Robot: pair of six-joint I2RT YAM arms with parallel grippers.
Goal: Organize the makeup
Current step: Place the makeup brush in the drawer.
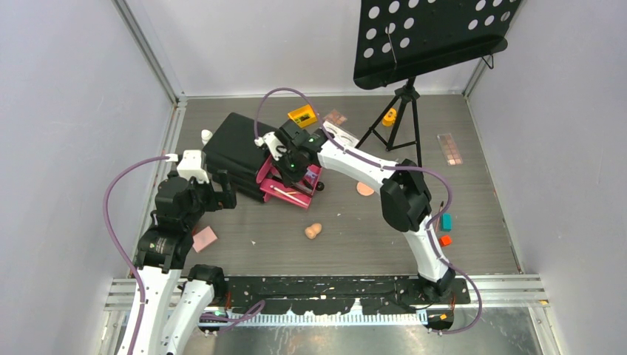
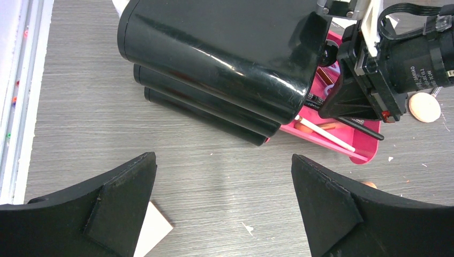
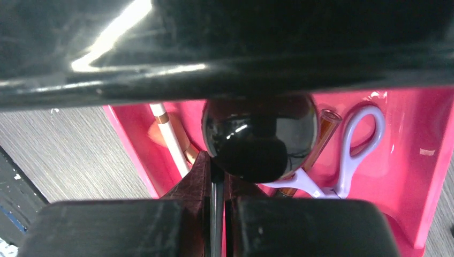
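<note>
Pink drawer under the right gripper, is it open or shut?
Open: the pink drawer sticks out of the chest, scissors visible inside.

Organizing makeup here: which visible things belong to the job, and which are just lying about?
Job: thin black stick in the right tool, lilac scissors, white-handled brush, peach sponge, brown palette, teal block, orange block, pink drawer.
Lying about: black music stand.

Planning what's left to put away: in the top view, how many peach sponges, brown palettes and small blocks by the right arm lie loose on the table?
Peach sponges: 2
Brown palettes: 2
Small blocks, one teal and one orange: 2
Total: 6
</note>
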